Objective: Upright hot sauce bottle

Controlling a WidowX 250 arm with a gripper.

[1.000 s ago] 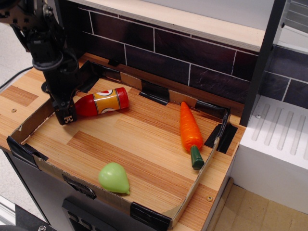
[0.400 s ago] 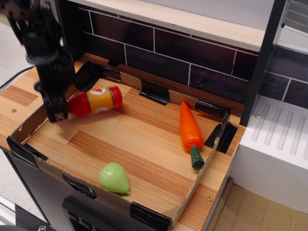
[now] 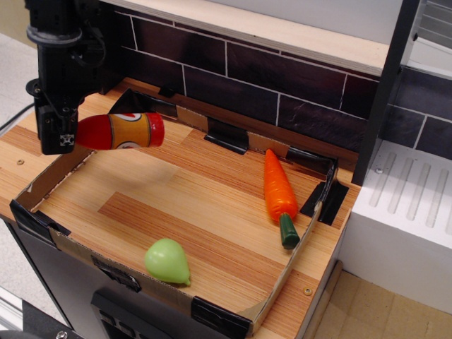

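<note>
Right now your tool sits at the upper left of the frame, pinching the hot sauce bottle by its neck end; the cap is hidden behind the black fingers. The bottle hangs clear of the worktop, lying nearly horizontal with its base pointing toward the middle of the frame and its orange-yellow label facing you.

Expect it to handle as a light, stiff, hollow plastic piece. The glossy skin looks slippery, so it may twist in a narrow grip as you rotate it. The neck is a workable hold for tipping it up, since the flat base is free to land first, though a hold nearer the body would likely resist swinging better.

Below, the wood-grain surface looks flat and smooth, fenced by a low cardboard wall with black tape at the corners. There is bare room under and just right of the bottle. The carrot lies well apart at the right, and the green pear-shaped toy sits near the lower edge, also well apart.
</note>
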